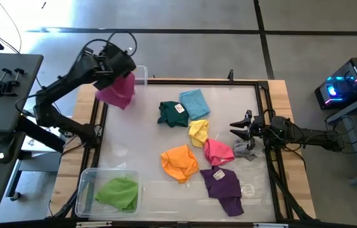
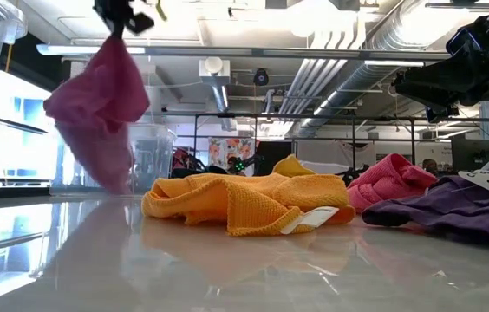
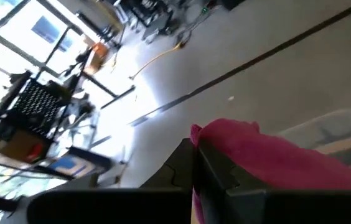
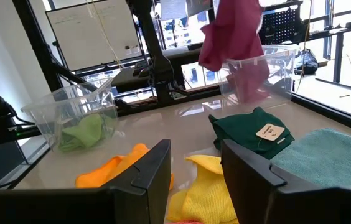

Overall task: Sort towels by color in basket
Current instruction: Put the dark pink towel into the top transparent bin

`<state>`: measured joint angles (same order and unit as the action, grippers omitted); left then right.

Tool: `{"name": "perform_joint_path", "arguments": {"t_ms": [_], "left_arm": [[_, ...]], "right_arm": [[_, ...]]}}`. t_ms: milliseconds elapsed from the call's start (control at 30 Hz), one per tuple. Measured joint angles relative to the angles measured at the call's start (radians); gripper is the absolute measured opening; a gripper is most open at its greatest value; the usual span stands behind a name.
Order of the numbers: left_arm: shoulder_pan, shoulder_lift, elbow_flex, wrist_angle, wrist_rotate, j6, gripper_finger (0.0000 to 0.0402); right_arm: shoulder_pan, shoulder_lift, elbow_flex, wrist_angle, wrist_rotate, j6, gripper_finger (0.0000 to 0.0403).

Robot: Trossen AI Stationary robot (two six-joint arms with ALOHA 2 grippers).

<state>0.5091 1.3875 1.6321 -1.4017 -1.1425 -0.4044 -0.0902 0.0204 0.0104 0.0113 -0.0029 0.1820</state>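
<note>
Fingers of the left gripper [image 1: 120, 71] pinch the magenta towel [image 1: 118, 90], hanging limp and light; right gripper [image 1: 243, 128] waits, parted, beside the pile.

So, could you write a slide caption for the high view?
Left gripper lifts magenta towel beside a clear bin; right gripper waits open.

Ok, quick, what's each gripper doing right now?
Left gripper: shut on the magenta towel, lifted by the far clear bin.
Right gripper: open, empty, near the pink towel.

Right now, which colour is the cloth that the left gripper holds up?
Magenta: the small soft magenta towel hangs from the left gripper, clearest in the high view.
</note>
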Motion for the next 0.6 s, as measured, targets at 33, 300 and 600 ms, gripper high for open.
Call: {"name": "perform_joint_path", "arguments": {"t_ms": [33,300,600], "left_arm": [[0.018,0.001,-0.029,0.024,0.014,0.014,0.0005],[0.125,-0.001,-0.144,0.257,0.304,0.141,0.0073],[0.134,-0.001,-0.068,0.176,0.539,0.165,0.0139]], "right_arm": [[0.0,0.0,0.0,0.0,0.0,0.0,0.0138],[0.0,0.0,0.0,0.0,0.0,0.0,0.0138],[0.0,0.0,0.0,0.0,0.0,0.0,0.0138]]}}
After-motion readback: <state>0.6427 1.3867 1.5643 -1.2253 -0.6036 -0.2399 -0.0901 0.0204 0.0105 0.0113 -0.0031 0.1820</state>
